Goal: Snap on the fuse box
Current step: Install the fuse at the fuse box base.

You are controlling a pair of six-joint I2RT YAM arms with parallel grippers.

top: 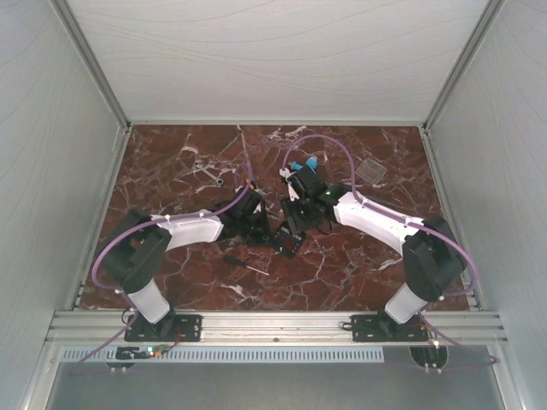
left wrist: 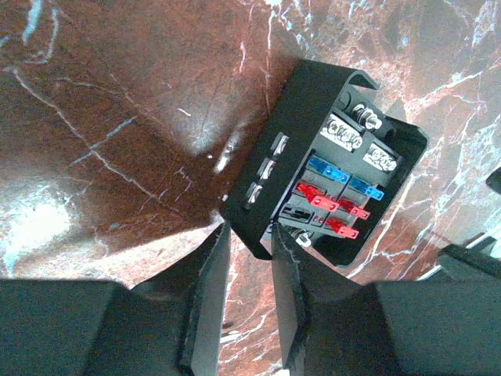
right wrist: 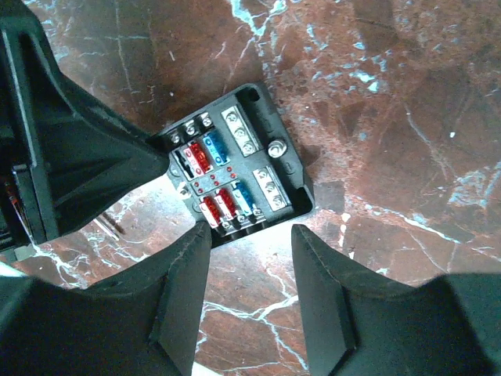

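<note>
**Left gripper** [left wrist: 249, 235]. Jaws drawn close, nipping the near corner wall of the fuse box [left wrist: 333, 184]. The hold looks shallow, on the rim only.

**Right gripper** [right wrist: 244, 243]. Jaws spread with nothing between them, poised just short of the box's terminal edge.

**Fuse box.** Black, square, open side up, between my two wrists near the middle of the table [top: 171, 184]. I cannot tell whether it rests flat. Red and blue fuses and metal screw terminals are exposed.
- Handling: judged light and rigid. The smooth plastic walls are likely to skate or pivot on the polished marble if pushed from one side.
- Best hold: opposite outer walls, low down, clear of the fuses and of the top rim where the lid must seat.

**Clear cover** [top: 373, 169]. Lies flat, well apart from the box, toward the far right.
- Handling: judged thin, slick and a little flexible.
- Best hold: take it by the edges and press evenly, as the clips could crack.
</note>
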